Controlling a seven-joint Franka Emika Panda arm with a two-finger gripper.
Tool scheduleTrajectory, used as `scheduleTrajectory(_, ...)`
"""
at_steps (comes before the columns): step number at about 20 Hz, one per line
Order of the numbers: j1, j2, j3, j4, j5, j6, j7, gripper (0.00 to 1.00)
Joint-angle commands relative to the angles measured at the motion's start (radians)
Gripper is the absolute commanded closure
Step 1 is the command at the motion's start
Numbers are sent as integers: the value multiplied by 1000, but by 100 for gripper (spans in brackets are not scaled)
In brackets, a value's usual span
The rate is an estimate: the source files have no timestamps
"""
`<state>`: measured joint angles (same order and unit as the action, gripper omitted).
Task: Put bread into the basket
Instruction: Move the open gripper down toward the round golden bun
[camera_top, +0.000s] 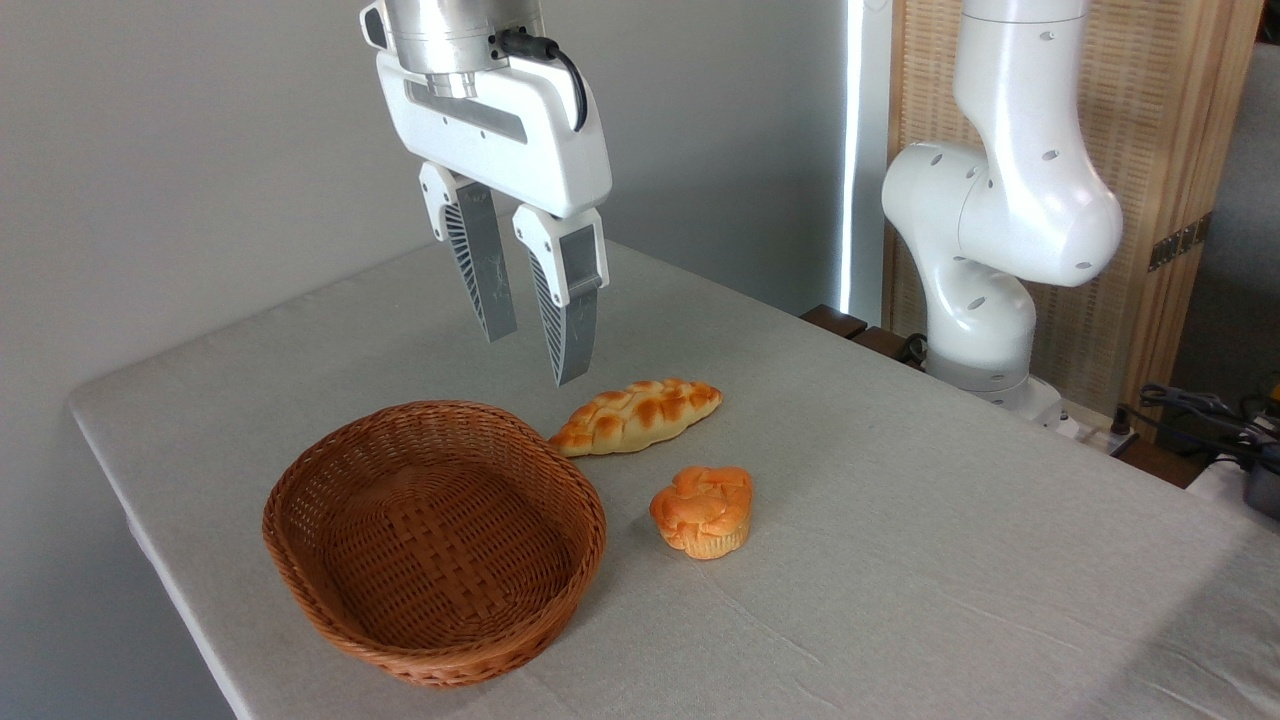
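The bread (703, 510), a small round orange bun with a knotted glossy top and paler ridged base, sits upright on the table just right of the basket. The basket (300, 500), an oval brown wicker one with low sides, lies at the front left and holds nothing. My gripper (532, 358) hangs open in the air above the basket's far rim, well up and to the left of the bun, with nothing between its fingers.
A long golden braided loaf (636, 415) lies behind the bun, touching the basket's far right rim. The grey cloth-covered table (950, 560) ends close by the basket on the left. The arm's white base (985, 260) stands at the back right, with cables (1200, 410) beyond.
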<state>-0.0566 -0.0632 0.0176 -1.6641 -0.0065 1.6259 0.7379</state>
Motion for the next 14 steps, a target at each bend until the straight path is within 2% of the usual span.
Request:
scheduleTrajectory(1, -3, -1, 9, 12, -15, -38, 1, 0)
scheduleTrajectory(9, -3, -3, 10, 4, -15, -38, 1, 0)
scheduleTrajectory(12, -3, -44, 10, -83, -3, -8, 40, 0)
scheduleTrajectory(14, -3, -95, 22, -176, 2, 52, 113, 0)
